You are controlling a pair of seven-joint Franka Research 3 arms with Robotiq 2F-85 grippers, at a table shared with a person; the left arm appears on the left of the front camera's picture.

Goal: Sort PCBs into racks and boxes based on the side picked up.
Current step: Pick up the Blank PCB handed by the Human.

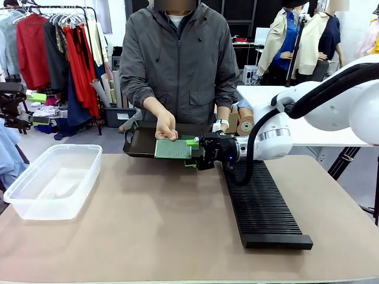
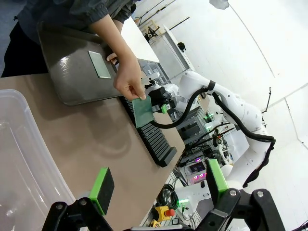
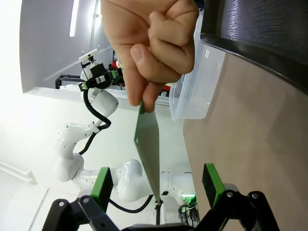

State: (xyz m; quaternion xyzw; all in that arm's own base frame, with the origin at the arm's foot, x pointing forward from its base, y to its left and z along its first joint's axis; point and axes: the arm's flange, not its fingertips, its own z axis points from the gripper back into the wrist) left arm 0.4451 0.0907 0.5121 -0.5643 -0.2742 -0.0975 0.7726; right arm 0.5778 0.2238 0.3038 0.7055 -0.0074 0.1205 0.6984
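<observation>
The step in hand is the handover. At the near edge of the dark tray (image 1: 137, 144), the person's hand (image 1: 166, 126) pinches one PCB (image 1: 173, 149) by its top edge and offers it to the right gripper (image 1: 192, 152). In the right wrist view the PCB (image 3: 148, 144) stands edge-on and runs down between the two green pads. The jaws are spread wide and neither pad appears to touch the board, so nothing is grasped yet.

The left gripper (image 2: 159, 185) is also spread and empty. It hovers over the table well left of the tray, by the clear tub (image 1: 35, 204). The black rack (image 1: 263, 207) starts just right of the tray and runs towards the robot. A second pale PCB (image 2: 99, 64) lies flat in the tray.

The next move probably calls for the right jaws to close squarely on the board's faces before the person lets go. The board would then go to the rack or the tub according to the side taken. An off-centre pinch could let the thin board swivel.
</observation>
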